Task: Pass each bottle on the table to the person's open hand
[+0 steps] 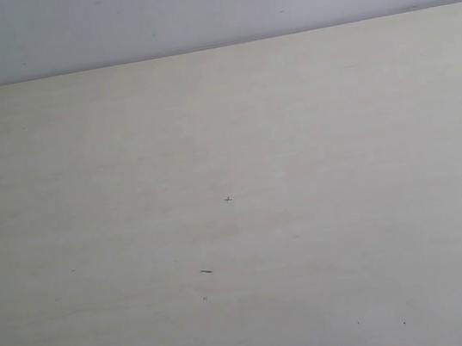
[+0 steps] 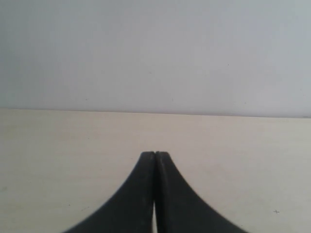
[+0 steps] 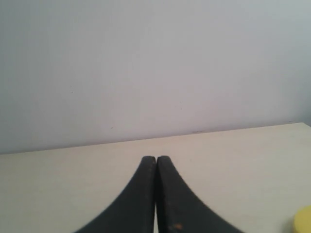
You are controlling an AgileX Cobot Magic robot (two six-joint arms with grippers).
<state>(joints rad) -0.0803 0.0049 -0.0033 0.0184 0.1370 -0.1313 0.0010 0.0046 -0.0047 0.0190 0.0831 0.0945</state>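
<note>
Pale beige wood-grain surface (image 1: 343, 165) runs back to a grey-white wall (image 1: 206, 7), with a few tiny dark specks (image 1: 206, 271) on it. The left jaws are pressed fully together over the surface, holding nothing, and the right jaws are likewise closed and empty. Near the right jaws a yellow sliver (image 3: 303, 219) sits on the surface, cut off by the picture's edge; whether it is a bottle cannot be told.

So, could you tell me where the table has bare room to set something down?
The table is bare up to the wall, bar tiny specks. Bare wood also lies ahead of the shut left gripper and right gripper. Only a yellow object, cut off near the right gripper, takes room.
</note>
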